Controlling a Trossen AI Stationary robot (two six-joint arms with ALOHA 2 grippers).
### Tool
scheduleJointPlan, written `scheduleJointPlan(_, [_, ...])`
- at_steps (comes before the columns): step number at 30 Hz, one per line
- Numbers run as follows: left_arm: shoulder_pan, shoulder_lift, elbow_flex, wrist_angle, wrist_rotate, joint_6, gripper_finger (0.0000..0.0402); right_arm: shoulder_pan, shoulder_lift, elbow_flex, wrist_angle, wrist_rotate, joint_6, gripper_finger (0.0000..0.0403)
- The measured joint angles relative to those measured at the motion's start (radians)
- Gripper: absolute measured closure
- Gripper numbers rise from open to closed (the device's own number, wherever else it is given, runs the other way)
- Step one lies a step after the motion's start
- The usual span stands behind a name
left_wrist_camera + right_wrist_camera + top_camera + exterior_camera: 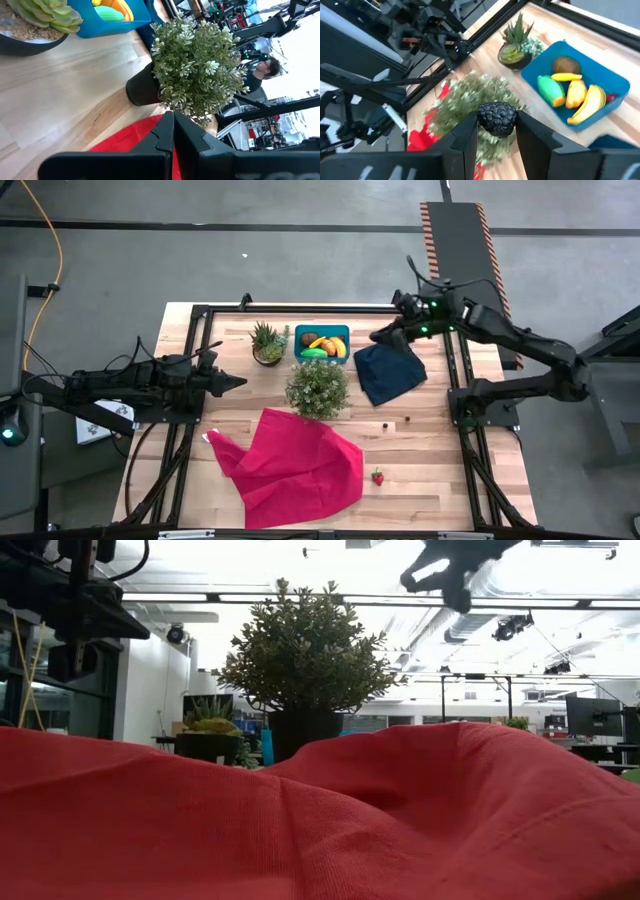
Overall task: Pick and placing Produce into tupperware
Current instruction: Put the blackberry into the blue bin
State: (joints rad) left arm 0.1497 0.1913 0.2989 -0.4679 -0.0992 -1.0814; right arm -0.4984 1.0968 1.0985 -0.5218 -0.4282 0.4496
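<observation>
Left gripper (pixel 238 383) pinched shut, empty, parked beside bushy plant (pixel 318 388). Teal tub (pixel 322 343) behind that plant, holding banana (pixel 587 103), brown oval (pixel 564 65) and green piece (pixel 551 90). Right gripper (pixel 496 131) clamped on dark bumpy berry (pixel 496 118), raised just right of tub.

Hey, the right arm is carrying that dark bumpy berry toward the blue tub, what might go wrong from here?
1. The right gripper pinches the dark berry only at its sides; being round, it may slip out and land on the navy cloth.
2. The tupperware already holds a banana and other pieces, so the berry might bounce off them and out.
3. The bushy plant stands beside the tub; a low approach may brush it.
</observation>
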Motion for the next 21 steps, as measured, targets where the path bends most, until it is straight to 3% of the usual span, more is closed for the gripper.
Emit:
scheduleJointPlan(12, [0.000,0.000,0.000,-0.004,0.000,0.014,0.0401,-0.046,0.181,0.010,0.132,-0.028,-0.003,0.0299])
scheduleJointPlan(17, [0.000,0.000,0.000,-0.005,0.000,0.064,0.0401,-0.052,0.301,0.148,0.081,-0.028,-0.047,0.0299])
scheduleJointPlan(21, [0.000,0.000,0.000,-0.006,0.000,0.089,0.0401,-0.052,0.425,0.304,-0.062,-0.006,-0.129,0.0299])
